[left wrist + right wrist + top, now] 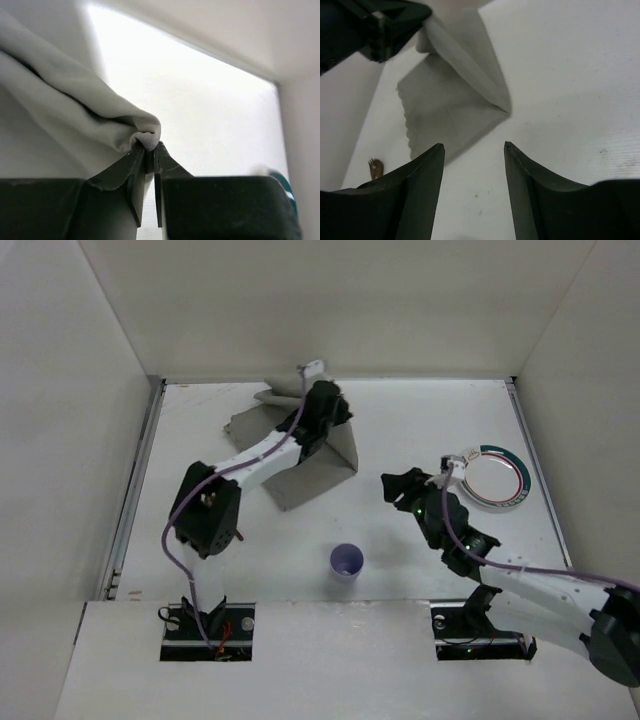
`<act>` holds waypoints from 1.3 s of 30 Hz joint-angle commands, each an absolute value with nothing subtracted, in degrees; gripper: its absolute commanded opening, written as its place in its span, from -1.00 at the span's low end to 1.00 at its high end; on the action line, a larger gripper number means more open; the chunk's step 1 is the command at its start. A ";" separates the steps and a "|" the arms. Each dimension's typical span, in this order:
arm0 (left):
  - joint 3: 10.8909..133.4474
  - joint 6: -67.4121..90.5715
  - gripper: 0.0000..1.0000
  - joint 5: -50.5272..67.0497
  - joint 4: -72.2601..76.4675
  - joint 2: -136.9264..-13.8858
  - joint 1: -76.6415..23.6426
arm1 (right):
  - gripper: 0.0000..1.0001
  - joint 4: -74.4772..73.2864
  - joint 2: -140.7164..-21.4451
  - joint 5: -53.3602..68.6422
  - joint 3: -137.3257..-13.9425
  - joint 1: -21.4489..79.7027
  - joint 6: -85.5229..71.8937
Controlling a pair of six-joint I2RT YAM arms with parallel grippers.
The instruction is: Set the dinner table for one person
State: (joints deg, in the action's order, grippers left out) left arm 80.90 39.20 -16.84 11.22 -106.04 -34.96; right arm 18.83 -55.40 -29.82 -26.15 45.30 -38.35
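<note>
Closest to the overhead camera are the two arms, rising from their bases at 6 o'clock. Beneath them the white desk [420,420] fills the space between the pale walls, with thin metal rails along its 9 and 3 o'clock edges. The left hand [325,420] reaches toward 12 o'clock and is pinched tight on a fold of the grey placemat [310,475]. Its wrist view shows the cloth [75,100] bunched right at the fingertips of that hand [152,150], draping away toward 10 o'clock. The mat is partly lifted and creased, with one end crumpled toward 11 o'clock and the other lying flat on the desk. The right hand [400,485] hangs just past the centre toward 3 o'clock, pointing at the mat. Its jaws stand wide with nothing between them, and its own view shows the hand [474,147] above bare desk with the mat [445,105] ahead. A purple cup [347,562] stands upright near 6 o'clock. A white plate with a teal-trimmed rim [497,450] lies at 3 o'clock, well apart from the mat.
</note>
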 commanded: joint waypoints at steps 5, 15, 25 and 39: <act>112.81 19.95 -0.84 5.77 -1.64 -127.59 -44.07 | 0.09 21.36 -35.36 -46.31 -17.59 45.49 -44.12; 102.17 20.12 0.13 6.87 1.47 -120.97 -43.90 | 0.08 18.72 -37.95 -40.36 -18.19 38.63 -45.44; 58.75 34.87 -0.04 -16.51 5.20 -92.92 -33.97 | -0.54 19.51 -48.77 -32.70 -21.79 37.84 -45.35; 39.55 48.25 -0.11 -22.68 3.87 -84.63 -32.30 | 0.13 19.69 -59.67 -30.24 -24.61 35.64 -45.09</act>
